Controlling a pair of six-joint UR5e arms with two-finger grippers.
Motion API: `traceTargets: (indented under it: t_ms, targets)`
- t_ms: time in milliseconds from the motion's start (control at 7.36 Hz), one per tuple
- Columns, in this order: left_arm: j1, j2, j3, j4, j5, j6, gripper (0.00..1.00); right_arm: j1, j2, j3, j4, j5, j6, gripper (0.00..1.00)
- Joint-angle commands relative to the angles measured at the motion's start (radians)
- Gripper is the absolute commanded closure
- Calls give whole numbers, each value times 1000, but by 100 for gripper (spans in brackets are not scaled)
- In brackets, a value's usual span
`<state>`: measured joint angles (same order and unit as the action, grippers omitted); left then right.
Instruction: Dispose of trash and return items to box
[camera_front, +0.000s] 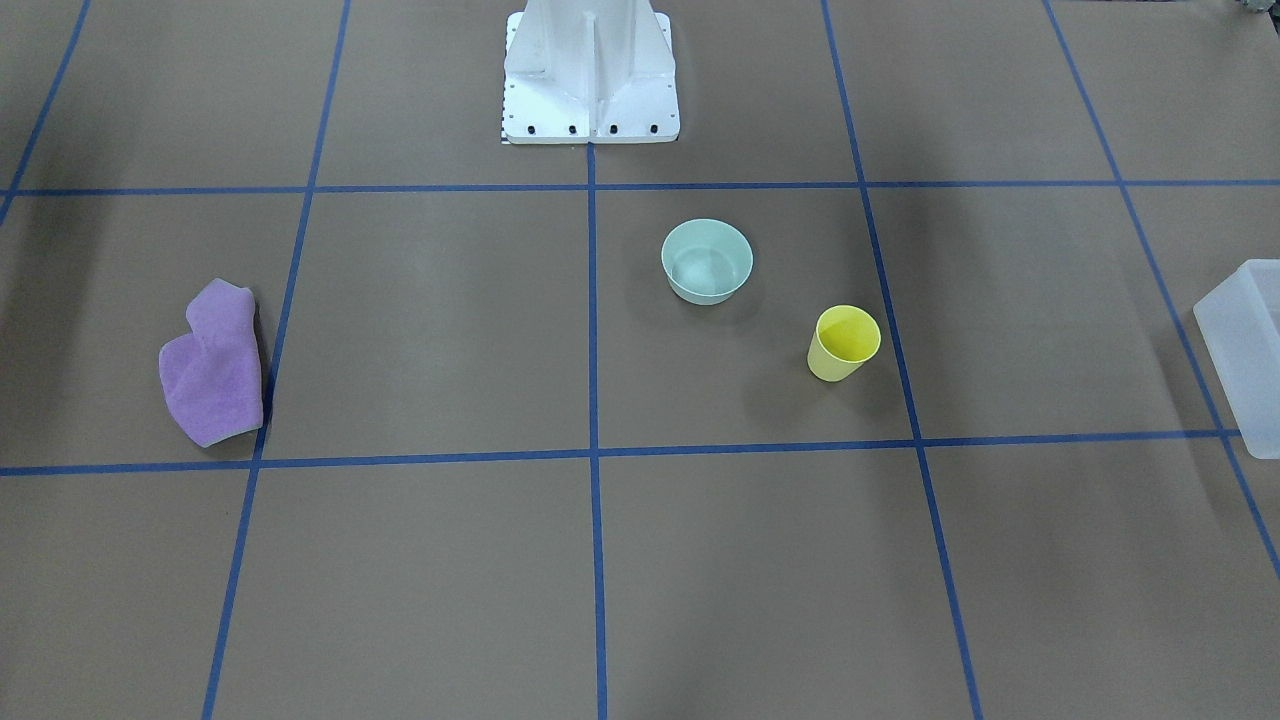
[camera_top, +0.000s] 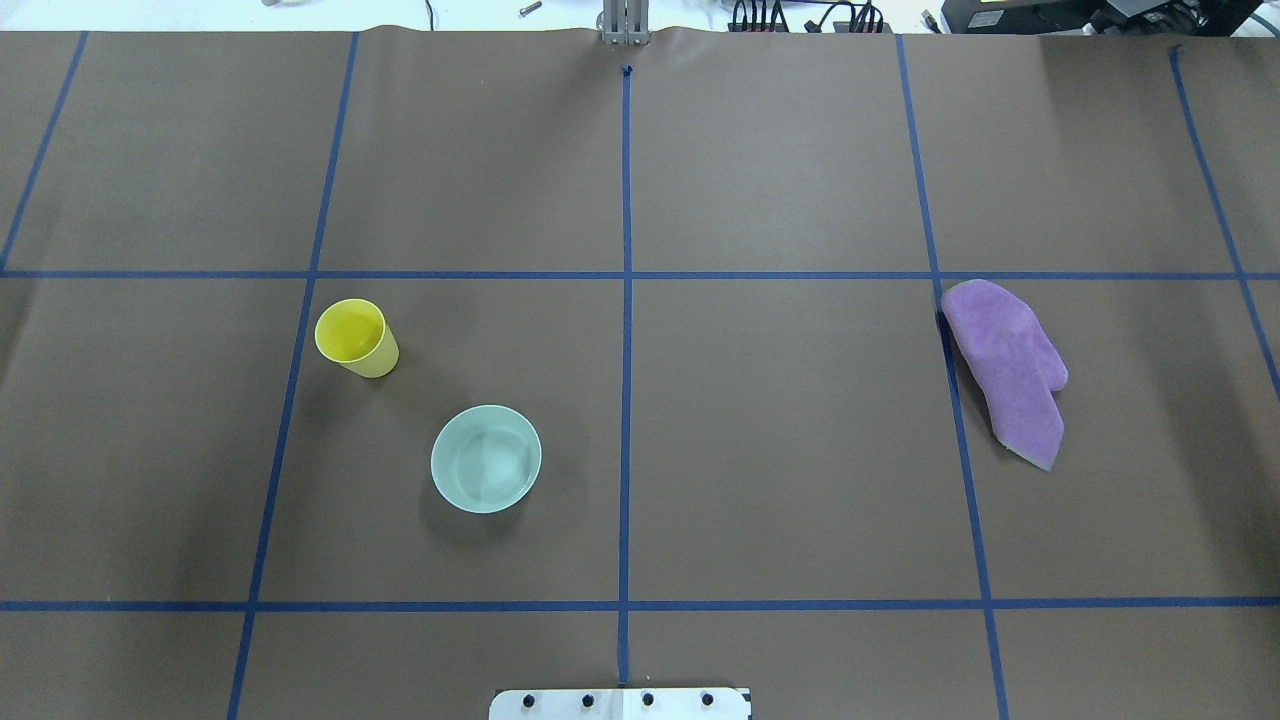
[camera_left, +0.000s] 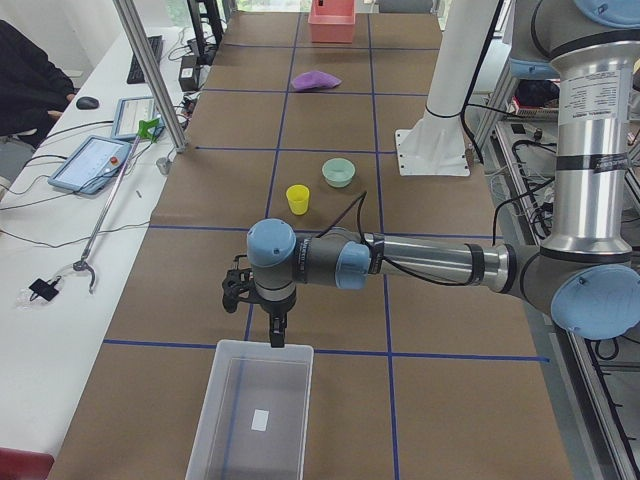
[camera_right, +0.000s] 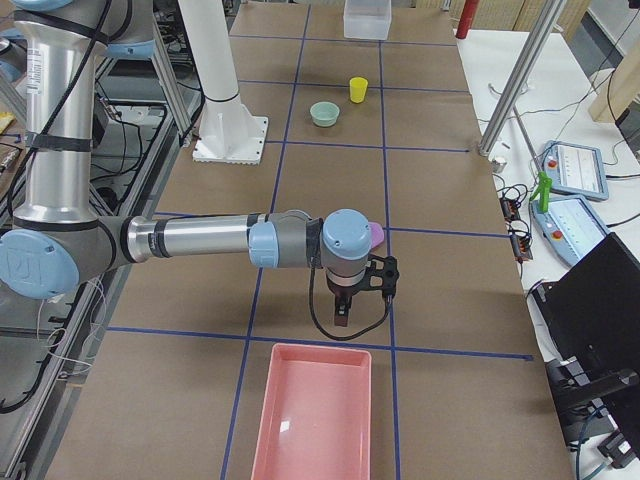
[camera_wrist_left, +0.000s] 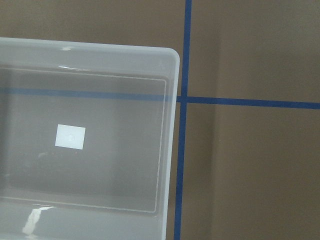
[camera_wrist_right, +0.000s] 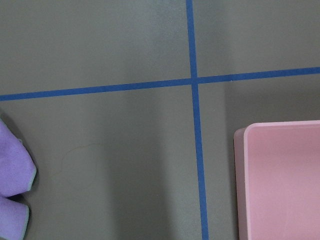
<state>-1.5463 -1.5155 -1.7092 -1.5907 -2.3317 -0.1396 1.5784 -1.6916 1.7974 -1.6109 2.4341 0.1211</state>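
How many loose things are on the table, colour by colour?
Yellow: 1, the cup
Mint green: 1, the bowl
Purple: 1, the cloth
Frosted white: 1, the bin
Pink: 1, the tray
Total: 5

Overhead and front views look steeply down on the bowl (camera_top: 486, 459) from opposite sides; both end views, farther off, share it.

We note bright, even overhead light; every view is sharp. Soft, short shadows hug the bowl (camera_top: 486, 459) and cup (camera_top: 356, 338). Small white glare low on the box (camera_wrist_left: 171, 130), left wrist view.
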Motion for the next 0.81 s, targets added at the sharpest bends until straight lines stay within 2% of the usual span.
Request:
traceTargets:
  t_ms: [0, 679]
  targets:
    - [0, 0, 0, 0, 0, 0, 1, 0, 4, 8, 0, 0, 3, 0]
    - [0, -17, 37, 0, 3, 2, 1, 0, 3, 22, -1, 3, 8, 0]
